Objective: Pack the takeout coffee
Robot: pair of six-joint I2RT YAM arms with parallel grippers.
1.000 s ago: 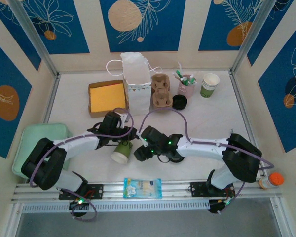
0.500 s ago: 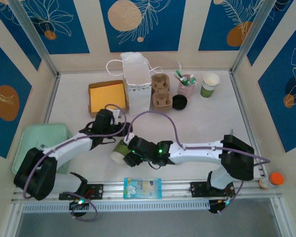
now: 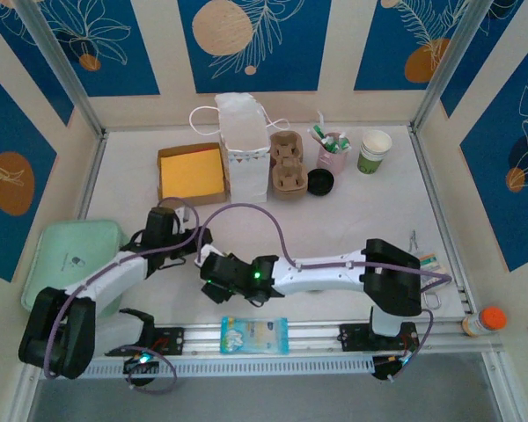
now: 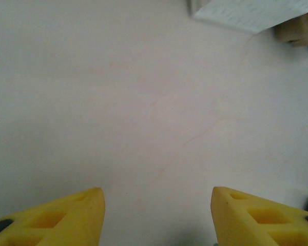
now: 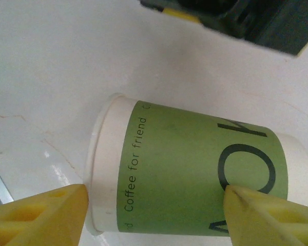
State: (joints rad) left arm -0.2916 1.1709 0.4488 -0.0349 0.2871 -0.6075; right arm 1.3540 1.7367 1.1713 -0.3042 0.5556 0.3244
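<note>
The takeout coffee (image 5: 195, 164) is a paper cup with a white rim and a green band reading "Coffee for friend". It lies on its side on the white table in the right wrist view. My right gripper (image 5: 155, 205) is open just above it, one yellow fingertip (image 5: 46, 215) off the rim end, the other fingertip (image 5: 267, 215) overlapping the green band. From above, the right gripper (image 3: 213, 274) sits at the near centre-left and covers the cup. My left gripper (image 3: 196, 239) is open a little behind it. Bare table shows between the left gripper's (image 4: 156, 215) fingertips.
At the back stand a white paper bag (image 3: 244, 145), a cardboard cup carrier (image 3: 288, 165), a black lid (image 3: 320, 182), a pink cup of utensils (image 3: 333, 151) and another upright green-banded cup (image 3: 374, 151). An open yellow-lined box (image 3: 191, 173) and a green tray (image 3: 70, 255) lie left.
My left gripper opened, let go of the cup and drew back to the left. My right arm swept left over the cup, which now lies on the table.
</note>
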